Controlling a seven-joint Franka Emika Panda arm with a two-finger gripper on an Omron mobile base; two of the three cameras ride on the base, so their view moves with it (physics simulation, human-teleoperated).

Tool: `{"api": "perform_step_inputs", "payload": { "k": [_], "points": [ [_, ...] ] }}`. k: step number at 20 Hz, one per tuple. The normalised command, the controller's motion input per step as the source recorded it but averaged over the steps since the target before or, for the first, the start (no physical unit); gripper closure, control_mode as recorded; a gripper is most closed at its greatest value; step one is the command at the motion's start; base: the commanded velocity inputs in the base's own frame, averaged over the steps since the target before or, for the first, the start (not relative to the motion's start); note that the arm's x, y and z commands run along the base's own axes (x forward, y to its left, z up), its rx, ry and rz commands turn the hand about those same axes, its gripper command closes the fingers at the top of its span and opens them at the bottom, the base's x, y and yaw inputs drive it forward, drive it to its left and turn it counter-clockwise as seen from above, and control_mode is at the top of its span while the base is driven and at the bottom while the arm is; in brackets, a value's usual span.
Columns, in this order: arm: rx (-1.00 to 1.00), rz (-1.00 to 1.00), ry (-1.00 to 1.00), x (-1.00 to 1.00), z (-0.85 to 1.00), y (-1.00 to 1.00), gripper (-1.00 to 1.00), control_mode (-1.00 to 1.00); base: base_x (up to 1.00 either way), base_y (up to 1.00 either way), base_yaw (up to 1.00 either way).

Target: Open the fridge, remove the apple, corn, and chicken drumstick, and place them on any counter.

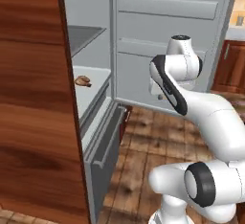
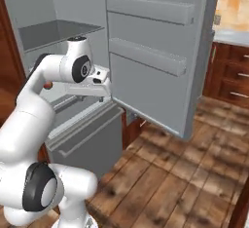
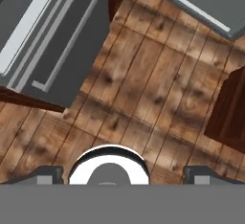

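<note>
Fridge stands open, its door swung out across the middle of both base views and its pale interior exposed at left. Chicken drumstick lies on a lower shelf at centre left of the left base view, long axis roughly across the shelf. A spot of red behind the arm in the right base view may be the apple; corn I cannot find. End effector points down at the wooden floor, fingertips spread wide with nothing between them, so the drumstick lies off to its side, deeper into the fridge; the hand would need to tip up and reach in.
</note>
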Motion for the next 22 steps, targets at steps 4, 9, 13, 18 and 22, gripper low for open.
{"api": "perform_step_inputs", "payload": {
  "k": [4,9,13,18,22],
  "points": [
    [0.0,0.0,0.0,0.0,0.0,0.0,-1.0,1.0,0.26,-0.06,0.73],
    [0.0,0.0,0.0,0.0,0.0,0.0,-1.0,1.0,0.18,-0.55,0.76],
    [0.0,0.0,0.0,0.0,0.0,0.0,-1.0,1.0,0.01,-0.92,0.65],
    [0.0,0.0,0.0,0.0,0.0,0.0,-1.0,1.0,0.0,-1.0,0.54],
    [0.0,0.0,0.0,0.0,0.0,0.0,-1.0,1.0,0.13,-0.94,0.59]
  ]
}}
